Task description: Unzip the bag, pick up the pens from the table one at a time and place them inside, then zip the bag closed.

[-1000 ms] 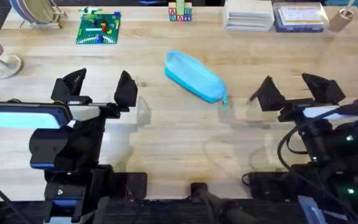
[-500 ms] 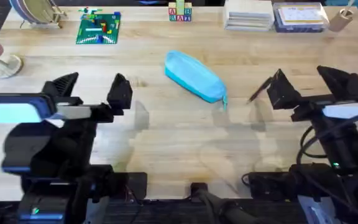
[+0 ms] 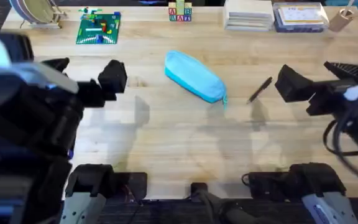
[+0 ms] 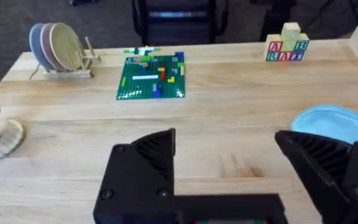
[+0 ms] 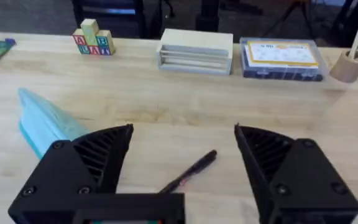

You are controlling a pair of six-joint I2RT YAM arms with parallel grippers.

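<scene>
Near mid-table (image 3: pixel 185 134) lies the bag (image 3: pixel 193 76), zipped shut, one pen (image 3: pixel 260 90) just beside its zipper-pull end. We judge unzipping not yet begun. Our left gripper (image 3: pixel 86 71) and right gripper (image 3: pixel 316 78) flank the bag, fingers apart, holding nothing. Next we need that pull pinched. Alphabet blocks (image 3: pixel 180 12) behind the bag stand well clear; nothing blocks us.
</scene>
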